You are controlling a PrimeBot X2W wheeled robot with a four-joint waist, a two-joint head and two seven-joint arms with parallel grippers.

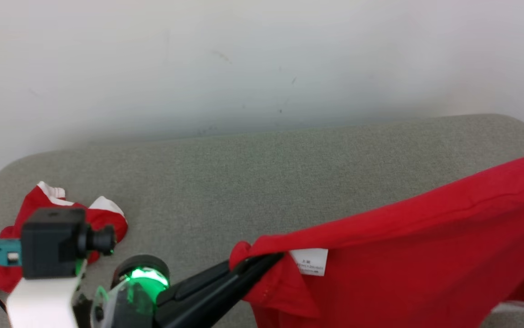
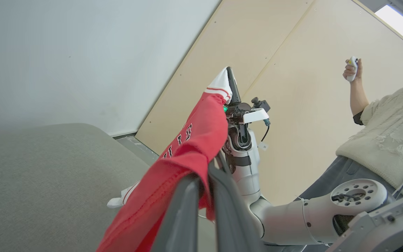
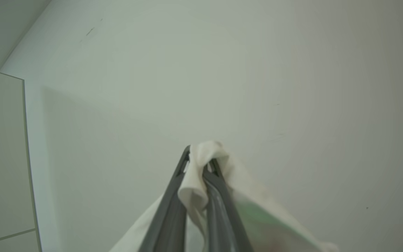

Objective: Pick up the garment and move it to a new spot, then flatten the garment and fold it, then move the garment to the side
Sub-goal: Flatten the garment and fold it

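Note:
The garment (image 1: 403, 255) is red with white cuffs and a white label. It hangs stretched in the air from lower centre to the right edge of the head view. My left gripper (image 1: 262, 262) is shut on a bunched red edge beside the label. In the left wrist view, my left gripper (image 2: 201, 178) pinches that red hem, and the garment (image 2: 187, 147) rises as a taut band to my right gripper (image 2: 230, 82). The right gripper is held high and shut on a white cuff. In the right wrist view, the right gripper (image 3: 198, 162) clamps that white cuff (image 3: 206, 148).
A grey-green padded surface (image 1: 244, 182) with rounded corners lies below, against a pale wall. A heap of red and white cloth (image 1: 102, 214) rests at its left end, partly behind my wrist camera. A person (image 2: 387, 136) holding a controller stands beside my right arm.

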